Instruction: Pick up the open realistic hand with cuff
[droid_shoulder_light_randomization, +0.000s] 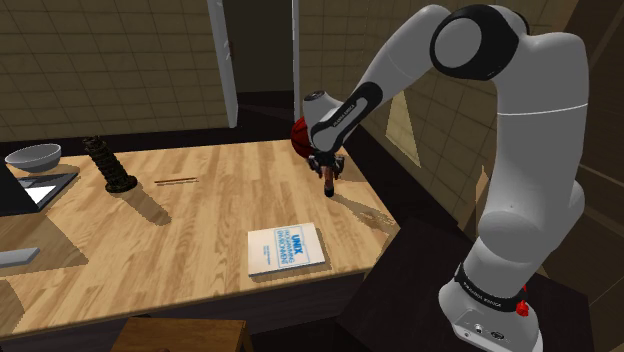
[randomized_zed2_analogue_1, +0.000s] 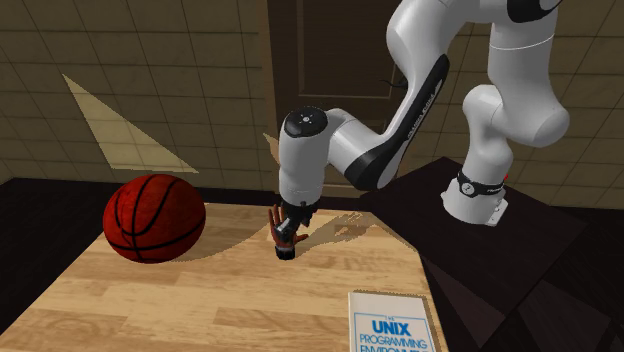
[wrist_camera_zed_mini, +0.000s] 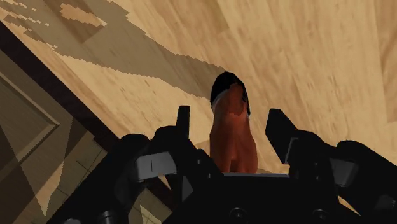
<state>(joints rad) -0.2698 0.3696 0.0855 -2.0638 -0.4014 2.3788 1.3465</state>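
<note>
Though spread open, the black gripper (wrist_camera_zed_mini: 229, 118) touches nothing, straddling the smooth reddish-brown hand (wrist_camera_zed_mini: 233, 137) with black cuff (wrist_camera_zed_mini: 224, 84).

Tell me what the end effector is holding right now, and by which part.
Nothing is held. The end effector is open around the brown hand model, and both fingers stand clear of its sides.

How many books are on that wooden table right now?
1. The white book lies flat on the table near its front edge in the shoulder view; the arm could hide another.
</note>
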